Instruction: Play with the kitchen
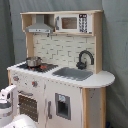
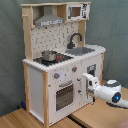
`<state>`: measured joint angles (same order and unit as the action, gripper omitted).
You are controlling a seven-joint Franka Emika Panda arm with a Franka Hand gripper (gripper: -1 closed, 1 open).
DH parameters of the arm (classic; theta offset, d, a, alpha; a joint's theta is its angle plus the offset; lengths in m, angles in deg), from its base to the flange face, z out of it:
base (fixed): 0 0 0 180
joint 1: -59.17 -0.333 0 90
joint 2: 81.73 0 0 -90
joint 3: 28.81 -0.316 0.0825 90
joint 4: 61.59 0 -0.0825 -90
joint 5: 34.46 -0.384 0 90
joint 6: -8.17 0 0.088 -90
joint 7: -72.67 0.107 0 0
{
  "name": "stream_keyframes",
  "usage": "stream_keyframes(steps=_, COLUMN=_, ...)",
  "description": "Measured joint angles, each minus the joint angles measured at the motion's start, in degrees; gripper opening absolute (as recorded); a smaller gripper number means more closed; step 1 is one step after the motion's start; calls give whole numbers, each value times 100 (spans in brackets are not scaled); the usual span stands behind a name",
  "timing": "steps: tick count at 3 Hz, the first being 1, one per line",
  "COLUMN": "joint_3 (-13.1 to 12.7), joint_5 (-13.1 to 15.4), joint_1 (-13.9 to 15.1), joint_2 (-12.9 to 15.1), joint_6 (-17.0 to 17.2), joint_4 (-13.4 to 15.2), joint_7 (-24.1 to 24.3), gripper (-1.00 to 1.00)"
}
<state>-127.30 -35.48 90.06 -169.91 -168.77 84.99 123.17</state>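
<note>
Barely begun, by the look of it. Toy kitchen (image 1: 60,70) standing upright on the wooden floor (image 2: 20,119) against a grey backdrop, every part in its resting state: oven door (image 2: 65,95) with its window shut, the smaller door (image 1: 62,106) under the sink shut too, microwave (image 1: 72,22) up top closed beside the hood (image 2: 48,20). Small metal pot (image 2: 49,55) sitting on the black hob toward one end of the kitchen's counter, grey sink (image 1: 73,73) with its black faucet (image 1: 85,57) toward the other end, near the rounded corner. Knobs (image 2: 56,76) in a row on the front panel above the oven, none visibly turned as far as can be made out. Arm reaching in from the second exterior view's right, its white gripper (image 2: 85,81) just in front of the kitchen's front face, level with the oven door's right edge and close under the right-hand knob; touching or merely hovering, impossible to say. Jaws: apart, with nothing held between them. In the first exterior view, only the arm's white bulk showing at the lower left corner, low before the oven. Judged from this: approach made, nothing yet opened, turned or lifted. Left to do, probably everything that counts as play — pulling a door, twisting a knob, moving the pot.
</note>
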Motion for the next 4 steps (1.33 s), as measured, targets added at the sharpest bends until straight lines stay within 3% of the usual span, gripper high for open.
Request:
stream_keyframes(steps=2, joint_3=34, joint_5=-1, joint_1=818, joint_2=-69, joint_6=-932, joint_4=-89, joint_7=-19, gripper=100)
stream_keyframes(steps=4, joint_3=-88, joint_5=-6, joint_1=1635, joint_2=-162, joint_6=-1165, joint_4=-675, joint_7=-449, gripper=100)
